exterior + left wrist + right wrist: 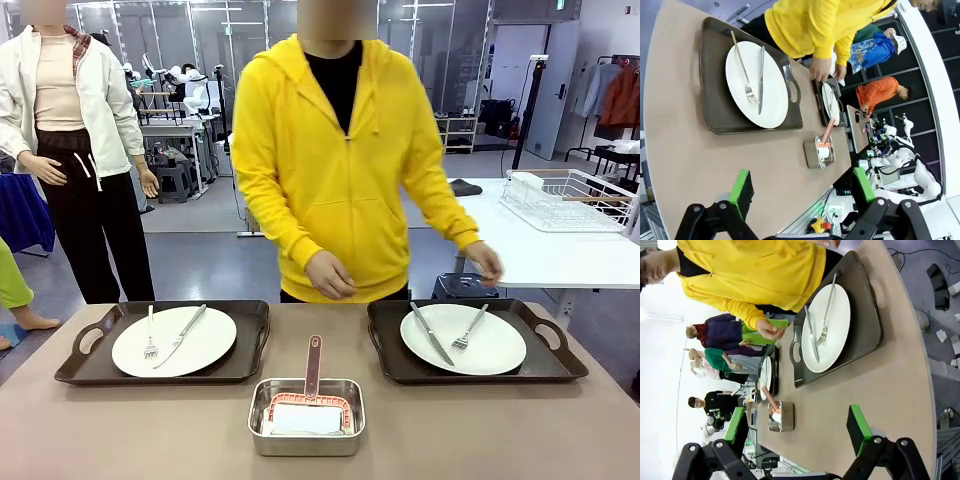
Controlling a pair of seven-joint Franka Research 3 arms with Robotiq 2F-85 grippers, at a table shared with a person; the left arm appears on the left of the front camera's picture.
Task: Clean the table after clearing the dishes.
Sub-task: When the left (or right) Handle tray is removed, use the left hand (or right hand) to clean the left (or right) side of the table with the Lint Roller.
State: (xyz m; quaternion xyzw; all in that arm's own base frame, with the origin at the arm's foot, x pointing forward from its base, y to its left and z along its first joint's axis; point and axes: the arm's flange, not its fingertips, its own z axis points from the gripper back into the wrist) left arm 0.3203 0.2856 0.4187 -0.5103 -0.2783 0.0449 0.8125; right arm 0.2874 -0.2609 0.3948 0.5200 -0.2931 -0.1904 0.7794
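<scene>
Where the dishes lie: on the table, side by side along its far half, one set toward each end.
Table: taupe top, long axis running left to right across the front view.
Left tray: dark, long axis parallel to the table's, handles at its short ends.
Left plate: fork lies near-to-far, tines toward the robot; knife slants from far right to near left.
Right tray: same lie as the left one.
Right plate: knife and fork form a V that narrows toward the robot.
Steel pan: between the trays, nearer the robot; the red handle of the tool in it points to the far side.
Person: yellow hoodie, at the far edge, one hand between the trays, the other hand above the right tray.
Left gripper: fingers spread wide, holding nothing, above the table's left end.
Right gripper: fingers spread wide, holding nothing, above the right end.
</scene>
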